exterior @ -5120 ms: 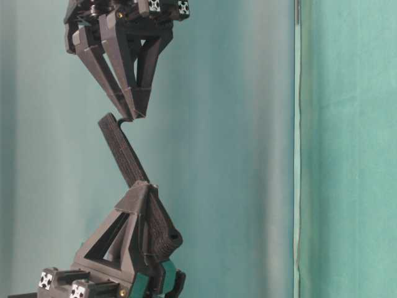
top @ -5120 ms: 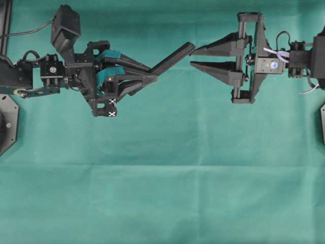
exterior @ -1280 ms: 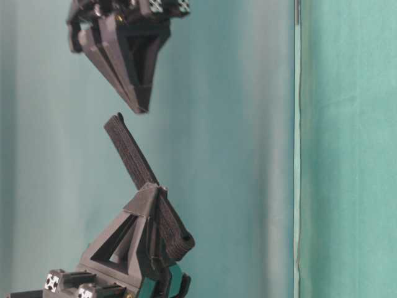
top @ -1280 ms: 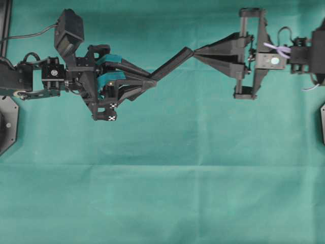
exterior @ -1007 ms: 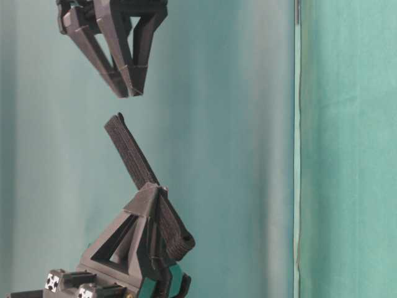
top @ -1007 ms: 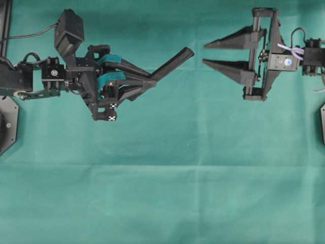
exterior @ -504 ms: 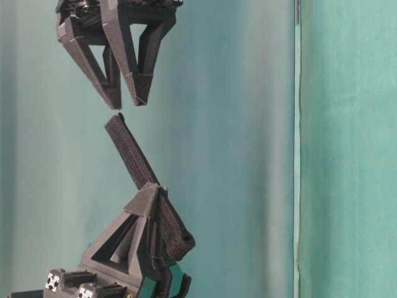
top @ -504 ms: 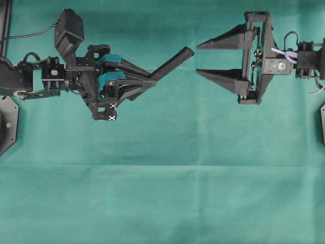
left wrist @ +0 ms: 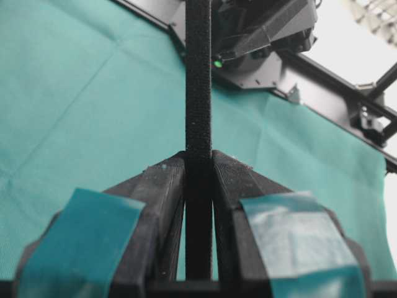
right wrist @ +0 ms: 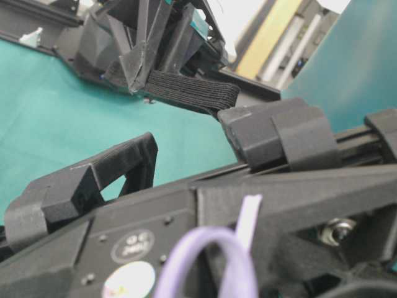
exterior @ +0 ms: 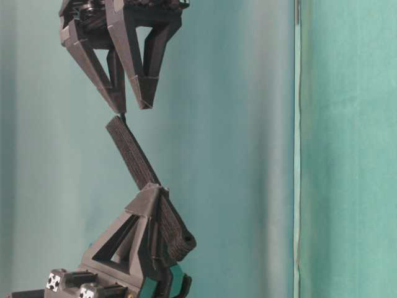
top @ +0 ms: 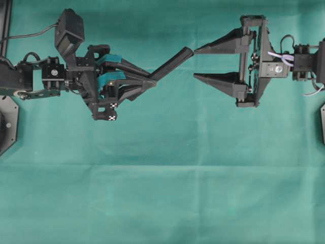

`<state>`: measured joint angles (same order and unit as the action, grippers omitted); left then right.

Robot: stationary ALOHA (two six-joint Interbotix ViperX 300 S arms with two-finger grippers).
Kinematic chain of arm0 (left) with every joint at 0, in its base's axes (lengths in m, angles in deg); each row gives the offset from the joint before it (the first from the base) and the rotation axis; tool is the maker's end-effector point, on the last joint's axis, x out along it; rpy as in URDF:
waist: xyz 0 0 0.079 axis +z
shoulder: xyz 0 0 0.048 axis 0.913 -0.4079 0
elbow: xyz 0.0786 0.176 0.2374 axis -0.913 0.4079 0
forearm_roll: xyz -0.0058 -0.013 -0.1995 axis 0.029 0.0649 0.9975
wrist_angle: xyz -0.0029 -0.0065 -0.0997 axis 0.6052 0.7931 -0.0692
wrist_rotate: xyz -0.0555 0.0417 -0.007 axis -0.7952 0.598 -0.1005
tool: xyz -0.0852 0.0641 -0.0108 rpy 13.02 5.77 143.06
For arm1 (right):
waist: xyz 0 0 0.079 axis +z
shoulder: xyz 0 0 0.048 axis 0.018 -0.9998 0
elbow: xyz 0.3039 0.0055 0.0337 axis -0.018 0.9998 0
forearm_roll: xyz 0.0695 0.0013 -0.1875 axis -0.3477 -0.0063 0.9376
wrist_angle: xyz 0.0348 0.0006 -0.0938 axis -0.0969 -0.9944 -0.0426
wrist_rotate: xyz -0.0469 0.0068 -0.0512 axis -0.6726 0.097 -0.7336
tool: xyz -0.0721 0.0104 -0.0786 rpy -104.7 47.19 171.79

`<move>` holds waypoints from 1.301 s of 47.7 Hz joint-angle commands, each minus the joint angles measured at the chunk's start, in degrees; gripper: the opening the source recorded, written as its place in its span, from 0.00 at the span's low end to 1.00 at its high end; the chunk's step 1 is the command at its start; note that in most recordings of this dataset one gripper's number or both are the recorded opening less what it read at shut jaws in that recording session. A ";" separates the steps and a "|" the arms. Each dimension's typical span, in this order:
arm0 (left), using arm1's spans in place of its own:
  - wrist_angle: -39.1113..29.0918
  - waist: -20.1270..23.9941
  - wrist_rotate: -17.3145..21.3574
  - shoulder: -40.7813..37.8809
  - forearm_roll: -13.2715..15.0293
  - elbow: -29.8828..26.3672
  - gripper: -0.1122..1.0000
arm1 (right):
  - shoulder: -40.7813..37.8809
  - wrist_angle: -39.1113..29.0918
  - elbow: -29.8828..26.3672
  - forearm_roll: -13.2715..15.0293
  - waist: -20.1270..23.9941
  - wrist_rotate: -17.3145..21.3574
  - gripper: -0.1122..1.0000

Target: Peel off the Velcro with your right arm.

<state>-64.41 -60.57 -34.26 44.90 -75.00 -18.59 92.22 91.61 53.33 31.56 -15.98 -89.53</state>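
On the left of the overhead view, the left gripper [top: 147, 77], the one with teal finger pads [top: 109, 55], is pressed shut on the lower part of the Velcro [top: 172, 63]. This thin black strap sticks out of the pinch and slants up and to the right, held in the air above the green cloth [top: 162, 178] that covers the table. The left wrist camera shows the strap clamped edge-on between the two fingers and running straight out from them.

Toward the right, the strap's free rounded end lies just at the tips of the right gripper [top: 194, 63], on the right arm [top: 304, 58]. Its plain black pointed fingers are spread apart and pinch nothing. In the overhead view the upper fingertip sits right beside the strap's end; in the table-level view the end is just below the two tips, and whether it touches one cannot be told.

The step in hand appears to be lining up for the grasp; no peeling has started. The next move likely calls for bringing the open fingers around the free end, closing on one layer only, and pulling away while the left gripper holds firm.
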 commanded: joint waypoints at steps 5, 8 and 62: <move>0.35 0.18 -0.09 0.53 -0.09 -0.97 0.19 | 0.26 0.44 -1.41 0.09 0.00 -0.09 0.73; 0.26 0.18 -0.09 0.53 0.00 -0.97 0.19 | 0.35 0.44 -1.41 0.00 0.09 -0.09 0.73; 0.26 0.18 -0.09 0.53 0.00 -1.05 0.19 | -0.44 1.41 -1.76 0.00 -0.62 -0.70 0.73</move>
<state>-64.50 -60.48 -34.34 44.90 -75.00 -18.59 91.60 92.49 52.98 31.56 -16.68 -90.15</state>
